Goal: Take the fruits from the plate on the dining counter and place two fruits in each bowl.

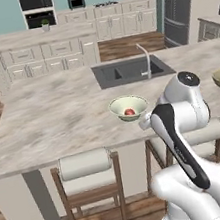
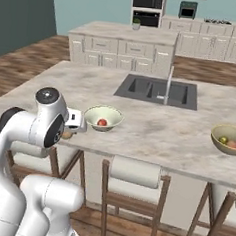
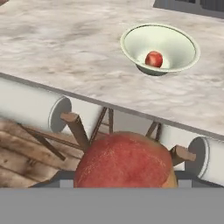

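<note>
White and folded tight, the arm holds its gripper low, just off the near edge of the dining counter above the stools. Its fingers are closed around a reddish apple-like fruit. Ahead, near that edge, the pale whitish-green bowl holds one red fruit. Far to the right, the tan-yellow bowl holds a green fruit and a reddish one.

The long beige-grey marbled stone counter looks smooth and matt, the pale whitish-green round bowl smooth like glazed ceramic, the big red apple-like fruit faintly speckled, and the brown stool frames wooden.
</note>
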